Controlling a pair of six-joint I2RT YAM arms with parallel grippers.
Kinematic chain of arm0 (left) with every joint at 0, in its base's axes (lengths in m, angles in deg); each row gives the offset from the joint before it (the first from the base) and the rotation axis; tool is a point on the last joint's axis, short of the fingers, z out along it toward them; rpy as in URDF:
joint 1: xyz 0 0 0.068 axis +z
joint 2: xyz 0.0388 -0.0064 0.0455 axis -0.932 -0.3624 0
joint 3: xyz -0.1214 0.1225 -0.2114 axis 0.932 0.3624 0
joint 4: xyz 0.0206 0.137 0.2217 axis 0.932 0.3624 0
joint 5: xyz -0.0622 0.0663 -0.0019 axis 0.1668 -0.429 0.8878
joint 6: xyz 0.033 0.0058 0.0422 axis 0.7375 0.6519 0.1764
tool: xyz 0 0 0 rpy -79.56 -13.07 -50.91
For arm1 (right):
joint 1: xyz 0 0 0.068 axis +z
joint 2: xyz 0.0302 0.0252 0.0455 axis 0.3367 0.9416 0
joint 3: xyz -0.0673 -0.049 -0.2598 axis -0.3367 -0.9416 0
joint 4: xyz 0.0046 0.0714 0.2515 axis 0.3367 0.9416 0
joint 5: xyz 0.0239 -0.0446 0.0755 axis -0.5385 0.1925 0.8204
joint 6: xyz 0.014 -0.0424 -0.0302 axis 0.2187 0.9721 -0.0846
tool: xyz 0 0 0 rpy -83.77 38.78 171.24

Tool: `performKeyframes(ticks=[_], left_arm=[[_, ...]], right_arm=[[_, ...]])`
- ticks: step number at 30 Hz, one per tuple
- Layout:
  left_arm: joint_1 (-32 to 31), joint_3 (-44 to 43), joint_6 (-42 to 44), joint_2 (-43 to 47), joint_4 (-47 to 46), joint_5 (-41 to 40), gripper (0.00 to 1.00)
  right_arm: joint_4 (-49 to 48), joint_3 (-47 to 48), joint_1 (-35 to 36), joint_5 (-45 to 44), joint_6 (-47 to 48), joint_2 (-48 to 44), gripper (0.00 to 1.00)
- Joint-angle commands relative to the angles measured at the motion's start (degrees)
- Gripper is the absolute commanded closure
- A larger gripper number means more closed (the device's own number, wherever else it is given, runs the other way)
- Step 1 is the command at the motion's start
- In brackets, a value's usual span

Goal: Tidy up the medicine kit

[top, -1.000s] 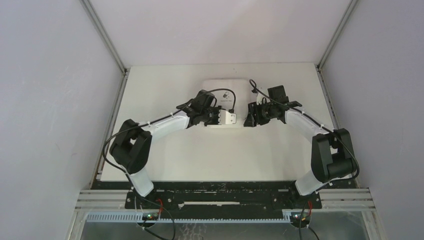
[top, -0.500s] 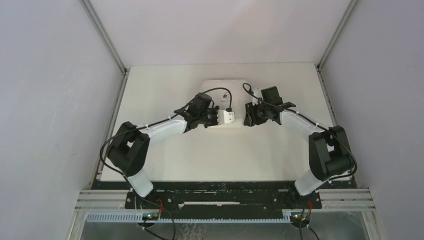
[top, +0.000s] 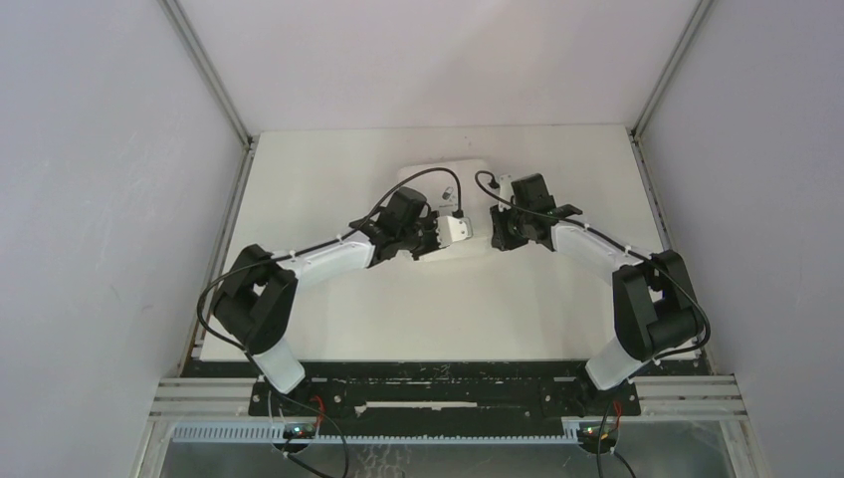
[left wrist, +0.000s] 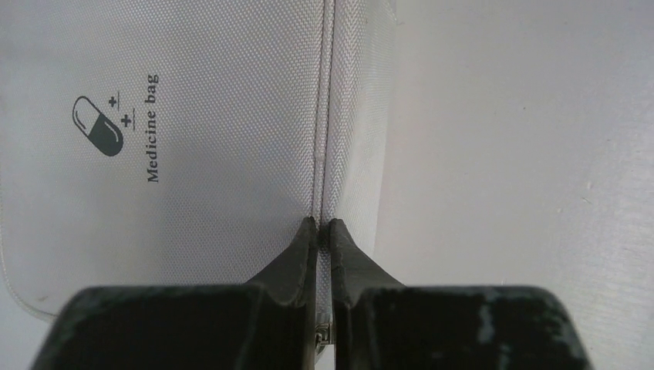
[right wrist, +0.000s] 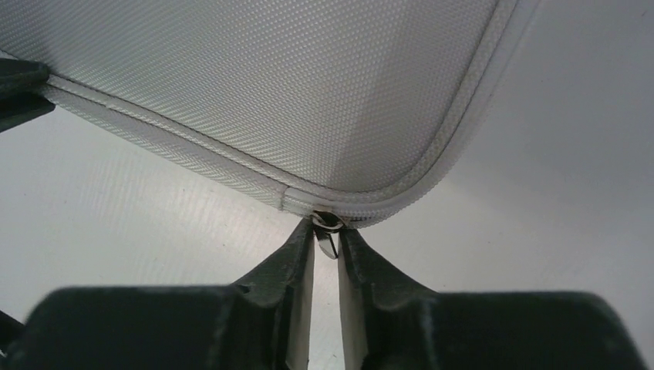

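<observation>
The medicine kit (top: 440,175) is a white soft case with a pill logo, lying zipped shut at the back middle of the table. My left gripper (top: 455,230) is at its near edge. In the left wrist view the left gripper (left wrist: 324,225) is shut, pinching the zip seam of the kit (left wrist: 193,154), with a bit of metal between the fingers lower down. My right gripper (top: 495,226) is at the kit's near right corner. In the right wrist view the right gripper (right wrist: 327,228) is shut on the metal zipper pull (right wrist: 330,240) at the rounded corner of the kit (right wrist: 293,85).
The kit lies on a white table (top: 328,199) with grey walls on the left, right and back. Both arms reach inward over the table's middle, their wrists close together at the kit.
Both grippers have closed on the kit, moving only a little. The kit has turned slightly and now sits a bit askew.
</observation>
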Motion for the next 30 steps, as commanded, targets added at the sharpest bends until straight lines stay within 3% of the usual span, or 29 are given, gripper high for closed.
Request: performKeyframes(ticks=[1,7,24,30], left_arm=[[-1.45,-0.62,-4.56,1.73,3.71,0.63,1.0],[-1.48,-0.44,-4.29,1.86,4.14,-1.92,1.0],[-1.48,1.41,-2.2,1.96,4.34,-5.73,1.0],[-1.48,0.27,-3.97,1.74,4.86,-4.98,1.0]], right_arm=[[-1.63,2.85,-1.52,-1.36,1.12,-1.84,0.87],[0.04,3.77,-5.45,3.99,1.35,-2.75,1.0],[12.2,11.9,-17.24,21.56,-0.64,4.81,1.0],[13.54,11.94,-17.63,25.73,3.53,7.67,0.81]])
